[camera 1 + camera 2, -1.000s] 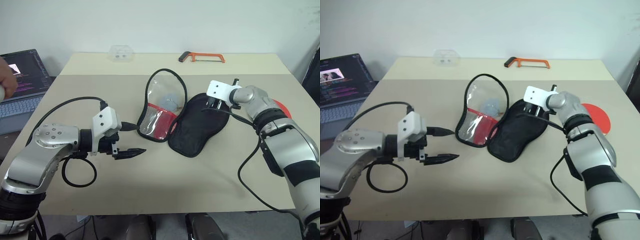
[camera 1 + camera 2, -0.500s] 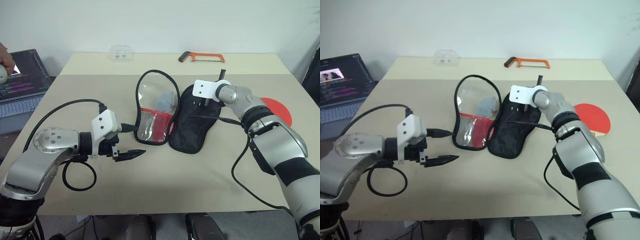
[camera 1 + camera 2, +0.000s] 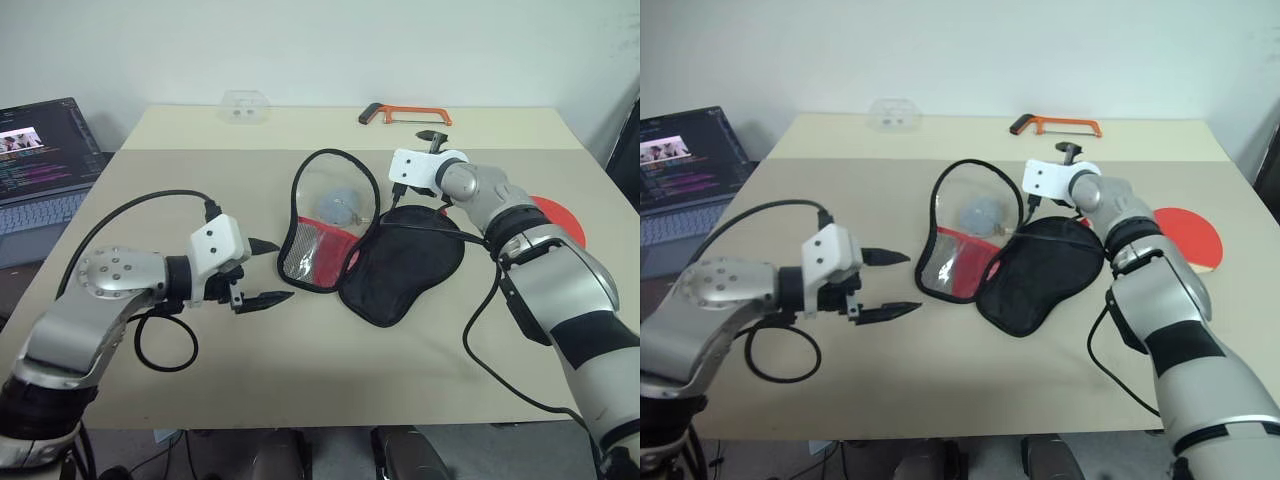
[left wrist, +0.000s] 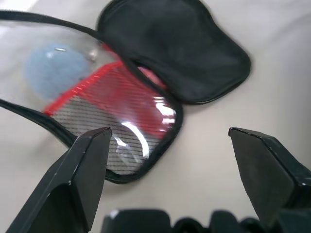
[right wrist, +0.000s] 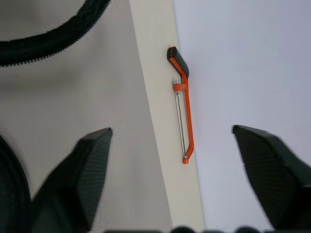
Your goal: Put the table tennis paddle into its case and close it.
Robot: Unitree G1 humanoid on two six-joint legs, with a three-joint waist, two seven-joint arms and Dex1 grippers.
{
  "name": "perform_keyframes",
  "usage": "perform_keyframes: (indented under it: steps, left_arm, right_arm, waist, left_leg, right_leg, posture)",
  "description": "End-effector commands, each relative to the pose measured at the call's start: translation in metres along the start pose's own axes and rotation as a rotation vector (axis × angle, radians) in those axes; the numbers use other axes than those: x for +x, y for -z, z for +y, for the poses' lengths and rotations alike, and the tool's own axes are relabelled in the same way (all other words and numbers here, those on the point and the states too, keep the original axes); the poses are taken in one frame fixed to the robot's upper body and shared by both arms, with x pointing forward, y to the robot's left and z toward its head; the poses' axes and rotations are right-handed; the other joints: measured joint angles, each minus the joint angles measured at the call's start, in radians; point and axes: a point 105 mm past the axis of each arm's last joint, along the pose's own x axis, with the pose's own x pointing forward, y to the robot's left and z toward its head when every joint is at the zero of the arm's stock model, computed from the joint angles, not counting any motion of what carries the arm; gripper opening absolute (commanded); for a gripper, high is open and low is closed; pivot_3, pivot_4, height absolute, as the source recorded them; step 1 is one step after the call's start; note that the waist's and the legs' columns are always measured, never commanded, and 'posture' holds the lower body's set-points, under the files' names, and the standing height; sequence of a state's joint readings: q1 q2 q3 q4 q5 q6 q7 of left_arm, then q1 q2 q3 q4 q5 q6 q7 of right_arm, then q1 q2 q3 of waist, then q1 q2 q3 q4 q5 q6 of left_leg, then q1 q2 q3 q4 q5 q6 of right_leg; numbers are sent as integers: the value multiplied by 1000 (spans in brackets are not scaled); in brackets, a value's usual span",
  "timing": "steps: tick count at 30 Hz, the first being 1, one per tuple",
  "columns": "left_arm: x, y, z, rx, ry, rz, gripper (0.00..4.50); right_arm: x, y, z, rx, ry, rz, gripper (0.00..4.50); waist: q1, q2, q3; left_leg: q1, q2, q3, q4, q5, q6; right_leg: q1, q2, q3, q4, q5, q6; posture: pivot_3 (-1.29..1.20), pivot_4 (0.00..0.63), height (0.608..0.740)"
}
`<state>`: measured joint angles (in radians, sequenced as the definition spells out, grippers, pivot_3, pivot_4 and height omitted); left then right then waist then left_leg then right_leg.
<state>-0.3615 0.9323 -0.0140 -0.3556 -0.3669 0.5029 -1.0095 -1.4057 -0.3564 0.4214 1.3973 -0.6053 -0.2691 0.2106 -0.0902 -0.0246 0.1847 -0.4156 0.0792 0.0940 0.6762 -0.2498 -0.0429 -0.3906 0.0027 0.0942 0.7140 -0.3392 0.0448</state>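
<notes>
Both claws are hanging spread wide, holding nothing: left gripper (image 3: 262, 272) beside the open case (image 3: 345, 235), right gripper (image 5: 170, 179) above it.

The case (image 3: 1015, 260) lies unzipped between both hands, paddle (image 3: 1188, 236) off to the right

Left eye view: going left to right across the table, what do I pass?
Laptop → left gripper → case, lying open → right gripper → paddle.
</notes>
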Motion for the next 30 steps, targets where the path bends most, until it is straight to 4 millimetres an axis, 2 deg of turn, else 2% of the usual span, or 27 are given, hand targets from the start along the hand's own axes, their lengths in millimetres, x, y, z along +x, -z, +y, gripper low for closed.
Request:
perform_keyframes:
  steps: [1,3,7,10,14,17,20,23,27,30]
  left_arm:
    - [7,-1,8,145,-6,33,4228]
    - [11,2,9,211,15,53,4228]
    - [19,-6,6,298,102,18,4228]
    - [24,-7,-3,364,198,11,4228]
    - [33,-17,-12,403,329,-63,4228]
    - [37,-25,-23,337,474,-126,4228]
    - [44,-31,-22,273,536,-173,4228]
    - [56,-27,-20,253,585,-170,4228]
    - [77,-10,-21,350,629,-104,4228]
    - [89,-6,-23,396,660,-97,4228]
  right_arm:
    - [-8,-14,-50,120,107,-77,4462]
    - [-12,-19,-64,215,120,-122,4462]
    - [-25,-25,-88,458,87,-243,4462]
    - [-34,-28,-96,567,16,-324,4462]
    - [-48,-29,-102,597,-53,-407,4462]
    - [-57,-24,-102,592,-58,-412,4462]
    - [-66,-21,-105,601,-42,-409,4462]
    - [-74,-19,-105,606,-26,-401,4462]
    - [-82,-16,-103,608,-14,-382,4462]
    - [-87,-15,-102,616,-1,-370,4462]
  waist:
    - [0,0,0]
    - [1,0,0]
    - [1,0,0]
    - [1,0,0]
    - [5,1,1]
    - [6,1,0]
    - [7,1,0]
    - [5,1,1]
    - [5,1,1]
    - [5,1,1]
  left_leg:
    - [0,0,0,0,0,0]
    - [0,0,1,0,0,0]
    - [0,1,1,0,0,0]
    - [0,0,2,0,0,0]
    - [0,0,2,0,0,0]
    - [0,1,2,0,0,0]
    - [0,0,2,0,0,0]
    - [0,0,2,1,0,0]
    - [0,0,2,0,0,0]
    - [0,0,3,1,0,0]
  right_leg:
    - [0,0,0,0,0,0]
    - [0,0,0,0,0,0]
    - [0,0,0,0,0,0]
    - [0,0,0,-1,0,0]
    - [0,0,0,-1,0,0]
    - [0,0,0,-1,0,0]
    - [0,0,0,0,0,0]
    - [0,0,0,0,0,0]
    - [0,1,1,0,0,0]
    - [0,1,1,0,0,0]
  posture:
    - [0,150,740]
    - [0,150,740]
    - [0,150,740]
    - [0,150,740]
    - [0,150,740]
    - [0,150,740]
    - [0,150,740]
    - [0,150,740]
    - [0,150,740]
    - [0,150,740]
